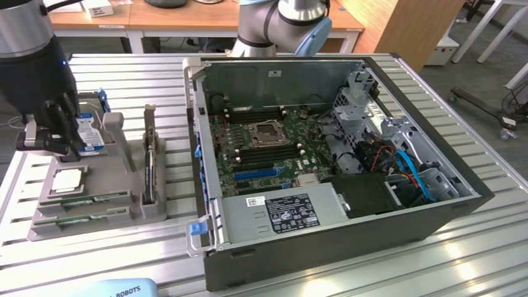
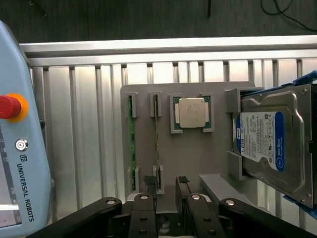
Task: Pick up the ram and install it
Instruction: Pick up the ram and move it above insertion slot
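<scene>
A slatted metal desk (image 1: 462, 260) carries an open computer case (image 1: 347, 241), lying on its side with the motherboard (image 1: 239, 154) facing up. The arm (image 1: 285, 18) rises behind the case. At the exterior view's left, apart from the case, sits a grey tray (image 2: 198, 153) of parts. The pendant (image 2: 20, 163) lies on the desk just beside the tray. A hard drive (image 2: 270, 144) stands tilted in the tray's end holder. A dark card (image 1: 149, 167) stands upright in a slot along the tray's side nearest the case. The square silver processor (image 2: 192, 112) rests flat in its pocket next to the drive. A ram stick (image 2: 156, 139) sits on edge in a tray slot just beside the processor. A second ram stick (image 2: 131, 144) lies parallel in the next slot, farther from the processor. The gripper (image 2: 165, 181) hangs over the tray, its fingers (image 2: 147, 183) spread apart and holding nothing. Its tips are still well above the height of the ram sticks.
</scene>
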Available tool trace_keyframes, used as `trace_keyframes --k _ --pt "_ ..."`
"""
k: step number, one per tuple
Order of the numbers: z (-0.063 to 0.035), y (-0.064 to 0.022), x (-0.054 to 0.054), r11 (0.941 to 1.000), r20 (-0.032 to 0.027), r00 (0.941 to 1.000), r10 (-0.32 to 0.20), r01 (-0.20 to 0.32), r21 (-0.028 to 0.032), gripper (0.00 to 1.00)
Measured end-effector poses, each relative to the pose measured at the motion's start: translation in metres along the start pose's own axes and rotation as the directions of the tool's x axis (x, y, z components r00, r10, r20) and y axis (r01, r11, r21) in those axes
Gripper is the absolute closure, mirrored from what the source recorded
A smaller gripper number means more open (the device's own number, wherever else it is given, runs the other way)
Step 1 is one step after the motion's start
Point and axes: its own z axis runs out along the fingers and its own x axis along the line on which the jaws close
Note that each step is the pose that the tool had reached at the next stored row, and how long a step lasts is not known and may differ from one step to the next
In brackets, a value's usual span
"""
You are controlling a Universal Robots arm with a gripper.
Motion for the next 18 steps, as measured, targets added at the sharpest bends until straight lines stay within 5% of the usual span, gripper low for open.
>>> trace_keyframes --k 18 --pt "0.0298 -0.0012 0.001 0.9997 -0.001 0.9997 -0.024 0.024 -0.0006 0.7"
